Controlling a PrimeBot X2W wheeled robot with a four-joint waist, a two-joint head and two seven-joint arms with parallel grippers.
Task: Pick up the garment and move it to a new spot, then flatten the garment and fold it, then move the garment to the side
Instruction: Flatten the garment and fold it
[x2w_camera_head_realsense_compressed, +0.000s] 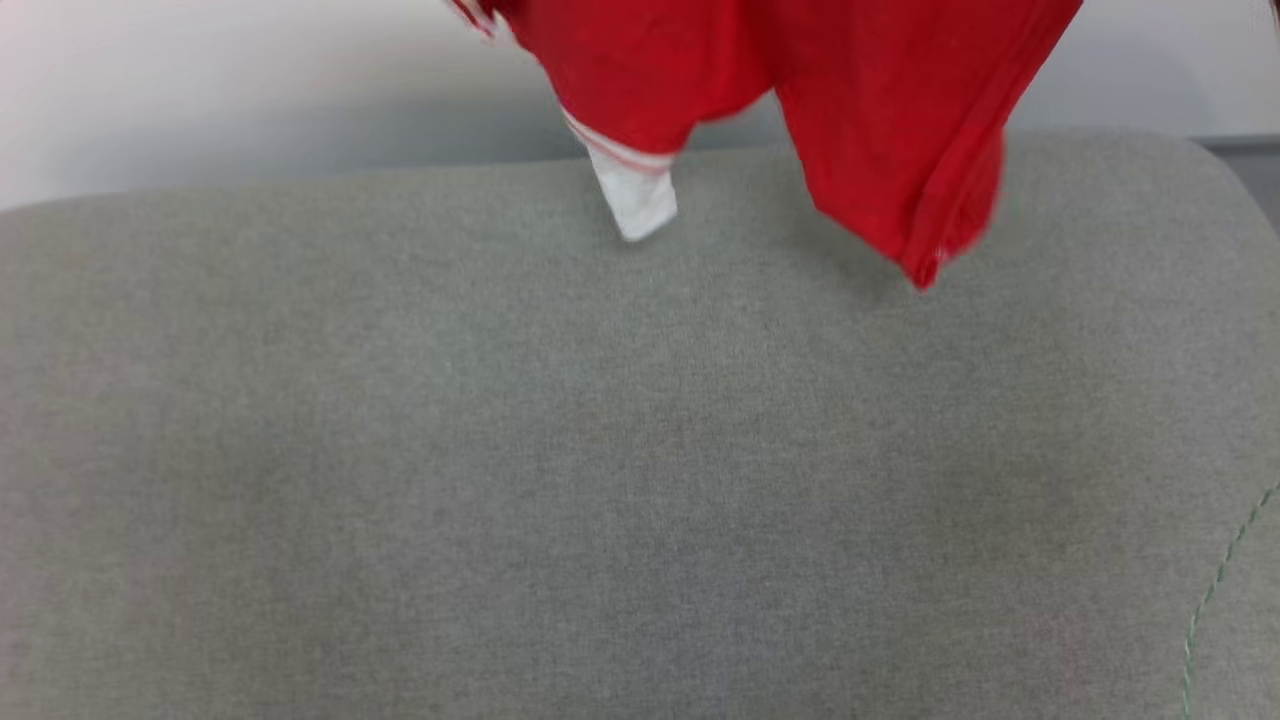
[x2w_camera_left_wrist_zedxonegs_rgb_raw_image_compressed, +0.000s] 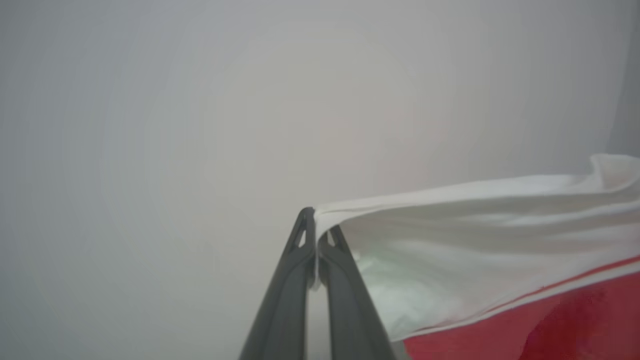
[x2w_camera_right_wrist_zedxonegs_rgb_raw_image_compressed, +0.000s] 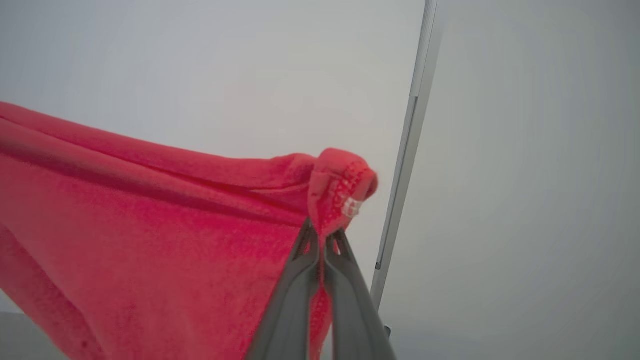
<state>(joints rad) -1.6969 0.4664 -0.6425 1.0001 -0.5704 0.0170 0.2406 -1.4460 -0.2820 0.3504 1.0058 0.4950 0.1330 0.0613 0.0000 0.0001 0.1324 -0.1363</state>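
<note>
The red jersey-style garment with white short sleeves (x2w_camera_head_realsense_compressed: 880, 120) hangs above the grey fabric-covered bench (x2w_camera_head_realsense_compressed: 640, 480). In the head view it occupies the 12 to 1 o'clock sector. Its lower folds hang clear of the bench. A white sleeve end with red-striped trim (x2w_camera_head_realsense_compressed: 635, 195) points down at 12 o'clock, and a red corner points down at 1 o'clock.

In the left wrist view, the left gripper (x2w_camera_left_wrist_zedxonegs_rgb_raw_image_compressed: 316, 225) is closed on a white sleeve edge of the garment (x2w_camera_left_wrist_zedxonegs_rgb_raw_image_compressed: 475, 235). The cloth runs from the fingertips toward 3 o'clock, with red fabric at 4 o'clock.

In the right wrist view, the right gripper (x2w_camera_right_wrist_zedxonegs_rgb_raw_image_compressed: 322, 235) is closed on a stitched red hem corner of the garment (x2w_camera_right_wrist_zedxonegs_rgb_raw_image_compressed: 150, 220). The cloth spreads toward 9 o'clock. A pale upright post (x2w_camera_right_wrist_zedxonegs_rgb_raw_image_compressed: 407, 150) stands at 1 o'clock behind it.
</note>
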